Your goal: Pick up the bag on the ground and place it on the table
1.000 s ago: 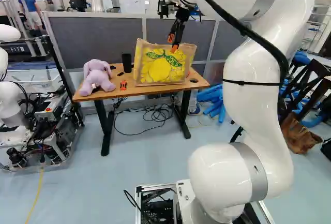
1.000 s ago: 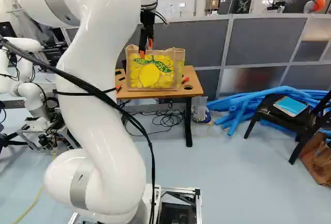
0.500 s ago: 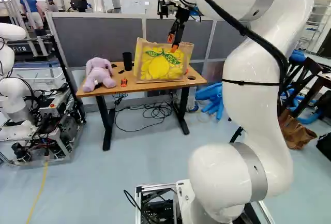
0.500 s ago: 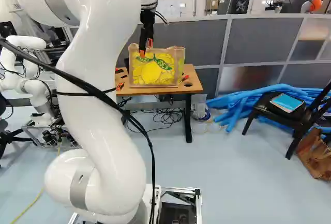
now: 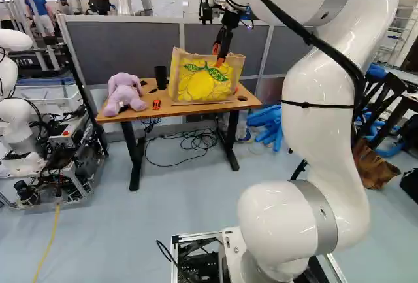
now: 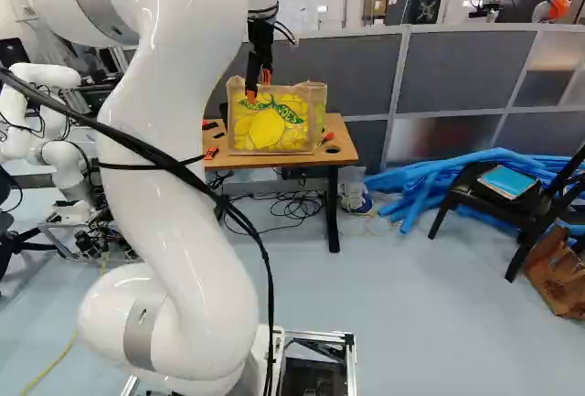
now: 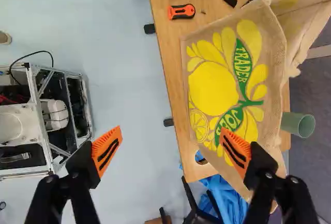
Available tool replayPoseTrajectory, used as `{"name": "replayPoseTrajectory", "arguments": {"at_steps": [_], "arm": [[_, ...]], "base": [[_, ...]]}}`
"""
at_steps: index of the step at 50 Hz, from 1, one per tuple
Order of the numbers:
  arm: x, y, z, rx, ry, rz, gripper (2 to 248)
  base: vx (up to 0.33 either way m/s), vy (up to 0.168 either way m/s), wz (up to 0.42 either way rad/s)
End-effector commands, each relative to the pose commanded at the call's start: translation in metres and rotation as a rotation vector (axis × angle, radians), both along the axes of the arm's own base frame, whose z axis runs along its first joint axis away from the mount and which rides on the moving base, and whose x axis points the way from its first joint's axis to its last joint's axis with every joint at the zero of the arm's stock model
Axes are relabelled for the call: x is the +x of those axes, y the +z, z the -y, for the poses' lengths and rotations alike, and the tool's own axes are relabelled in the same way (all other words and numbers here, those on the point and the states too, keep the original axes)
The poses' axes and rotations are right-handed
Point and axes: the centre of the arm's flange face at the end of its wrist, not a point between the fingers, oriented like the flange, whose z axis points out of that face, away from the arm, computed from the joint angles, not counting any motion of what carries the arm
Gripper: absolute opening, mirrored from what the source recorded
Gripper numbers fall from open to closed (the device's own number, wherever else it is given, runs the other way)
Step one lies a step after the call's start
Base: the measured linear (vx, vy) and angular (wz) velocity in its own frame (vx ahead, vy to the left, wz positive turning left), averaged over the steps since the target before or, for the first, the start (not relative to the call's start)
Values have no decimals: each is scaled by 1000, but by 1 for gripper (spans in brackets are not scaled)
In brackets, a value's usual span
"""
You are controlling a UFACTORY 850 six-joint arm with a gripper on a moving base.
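From left to right across the left base view, another robot [image 5: 12, 126] stands on its cart, well apart from the desk [image 5: 163, 110]; a yellow cable [image 5: 47, 247] runs over the floor in front of that cart; at the desk's left end lies a lilac plush toy [image 5: 124, 93], with an orange-and-black box cutter [image 5: 156, 104] to its right near the front edge and a black cup [image 5: 160, 77] behind, just beside the tote; the lemon-printed jute tote bag [image 5: 201, 85] stands upright on the desk, and in the wrist view a green cup [image 7: 298, 125] shows close against its far side; a grey partition [image 5: 117, 48] rises behind the desk, closing off the back; above the bag's upper part hangs the gripper [image 5: 218, 55], its two fingers spread wide with nothing held between them, one over the printed panel and one out past the desk edge; black cables [image 5: 199, 142] lie looped under the desk; right of the desk come a heap of blue foam tubes [image 6: 425, 181], a black chair [image 6: 498, 208] with a blue-topped item [image 6: 507, 180] on its seat, and a brown bag [image 6: 556, 277] on the floor
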Motion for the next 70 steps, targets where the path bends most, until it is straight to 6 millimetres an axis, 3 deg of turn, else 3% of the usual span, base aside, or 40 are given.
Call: {"name": "replayPoseTrajectory", "arguments": {"at_steps": [34, 70], "arm": [[-10, -27, 1, 0, -153, 51, 247], [-39, -80, 4, 29, -427, 164, 247]], "base": [[0, 0, 0], [0, 0, 0]]}}
